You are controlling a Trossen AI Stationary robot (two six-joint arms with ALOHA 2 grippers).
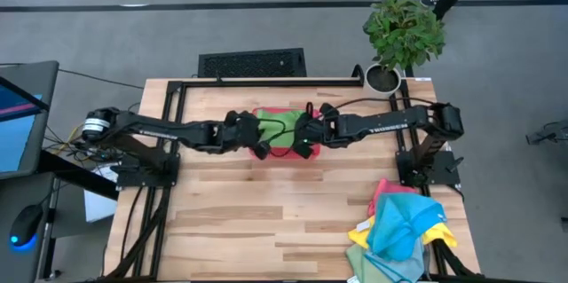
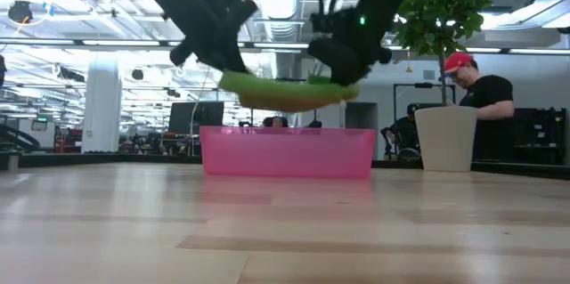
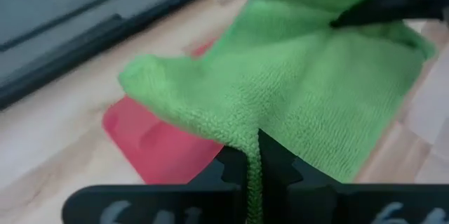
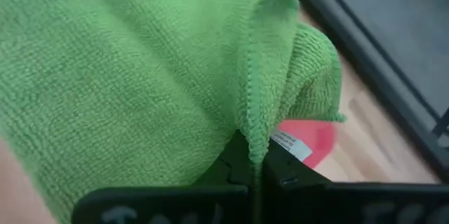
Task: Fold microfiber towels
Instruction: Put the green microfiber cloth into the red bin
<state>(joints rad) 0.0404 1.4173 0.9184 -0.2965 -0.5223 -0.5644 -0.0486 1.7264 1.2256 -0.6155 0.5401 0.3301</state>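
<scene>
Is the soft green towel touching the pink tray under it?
Apart. In the low view the soft green microfiber towel hangs between the left claw and right claw, with a clear strip of background showing above the rectangular pink tray.

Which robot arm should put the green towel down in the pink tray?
Probably both. The left gripper and right gripper each pinch an edge of the green towel, held above the tray.

On my wooden table a red tray sits near the far edge, around the middle. A potted plant stands at the far right corner. Beyond the table a person in a red cap stands beside that plant. A black grille lies just behind the table.
</scene>
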